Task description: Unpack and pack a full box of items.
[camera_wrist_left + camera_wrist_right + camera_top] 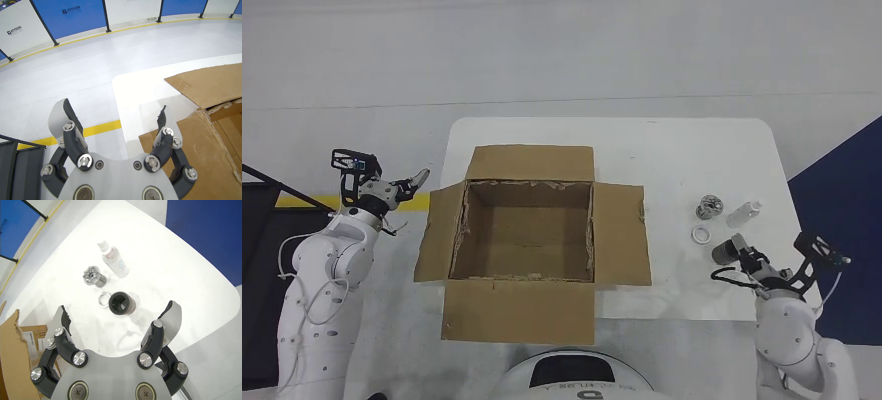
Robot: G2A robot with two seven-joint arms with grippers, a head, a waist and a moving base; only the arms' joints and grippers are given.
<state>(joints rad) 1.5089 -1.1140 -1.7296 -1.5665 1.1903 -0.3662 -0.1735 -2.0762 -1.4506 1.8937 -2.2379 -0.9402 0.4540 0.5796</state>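
The brown cardboard box [532, 162] sat empty on the white table [692, 150]; right gripper [117, 310], fingers spread, probably needed centring squarely over the short black cylindrical sleeve [122, 304] before closing; left gripper [115, 106] likewise spread

Right end effector [117, 310]: fingers spread wide, held above the white worktop [170, 266], gripping nothing.

Just ahead of the fingertips a short black cylinder [121, 305] stands upright, its hollow end facing the camera. A thin silver ring [103, 299] lies flat, touching or very nearly touching the cylinder's rim. Near these, farther out, sits a squat metal fitting [94, 276] with a toothed, gear-like face. Beside the fitting, apart from it, a white spray bottle [114, 260] stands upright.

A torn-edged cardboard flap [13, 351] stands close beside one finger. A dark blue floor [208, 228] shows beyond the worktop's rounded corner.
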